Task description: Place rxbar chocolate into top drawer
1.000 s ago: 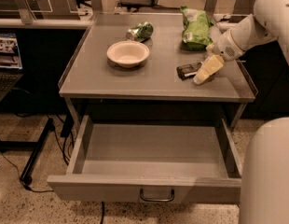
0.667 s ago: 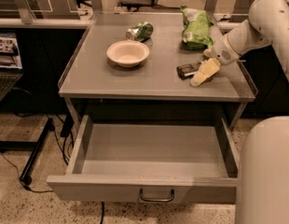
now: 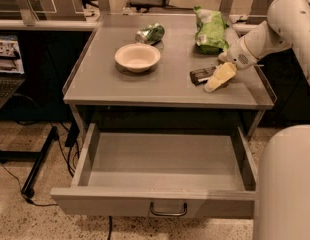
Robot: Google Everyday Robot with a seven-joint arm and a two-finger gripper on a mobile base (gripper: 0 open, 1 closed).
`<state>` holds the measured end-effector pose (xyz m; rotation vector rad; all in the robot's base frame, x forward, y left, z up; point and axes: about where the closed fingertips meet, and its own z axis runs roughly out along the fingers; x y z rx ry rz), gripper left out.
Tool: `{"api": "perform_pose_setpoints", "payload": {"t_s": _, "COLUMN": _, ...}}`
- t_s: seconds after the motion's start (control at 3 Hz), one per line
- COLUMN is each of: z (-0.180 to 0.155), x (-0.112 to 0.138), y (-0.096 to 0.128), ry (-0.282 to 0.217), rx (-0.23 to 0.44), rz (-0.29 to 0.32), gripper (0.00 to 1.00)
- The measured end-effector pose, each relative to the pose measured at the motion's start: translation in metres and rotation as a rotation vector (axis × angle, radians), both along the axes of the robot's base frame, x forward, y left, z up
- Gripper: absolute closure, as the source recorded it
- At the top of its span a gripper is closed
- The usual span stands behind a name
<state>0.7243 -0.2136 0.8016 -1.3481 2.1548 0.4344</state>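
Observation:
The rxbar chocolate [image 3: 200, 75], a small flat dark wrapper, lies on the grey table top near its right front edge. My gripper [image 3: 218, 77], pale yellow at the tip, is low over the table and touches or almost touches the bar's right end. The white arm comes in from the upper right. The top drawer [image 3: 152, 203] is pulled fully open below the table. Its inside is bare, and its loop handle [image 3: 168, 211] is at the centre of the front panel.
A white bowl [image 3: 137, 57] stands at the table's middle left. A crushed green can [image 3: 150, 34] lies behind it. A green chip bag [image 3: 211, 29] lies at the back right, just behind my gripper. The table [image 3: 160, 91] has a raised rim. A white robot part fills the bottom right corner.
My gripper has edged slightly down and left toward the bar. The bar, the drawer and the other objects have not moved.

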Motion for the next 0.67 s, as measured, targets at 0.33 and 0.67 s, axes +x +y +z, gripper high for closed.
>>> {"api": "perform_pose_setpoints", "payload": {"t_s": 0.33, "z": 0.0000, "x": 0.0000, "y": 0.0000, "ry": 0.000, "rx": 0.000, "rz": 0.000, "gripper": 0.37}}
{"api": "perform_pose_setpoints", "payload": {"t_s": 0.67, "z": 0.0000, "x": 0.0000, "y": 0.0000, "ry": 0.000, "rx": 0.000, "rz": 0.000, "gripper": 0.61}}
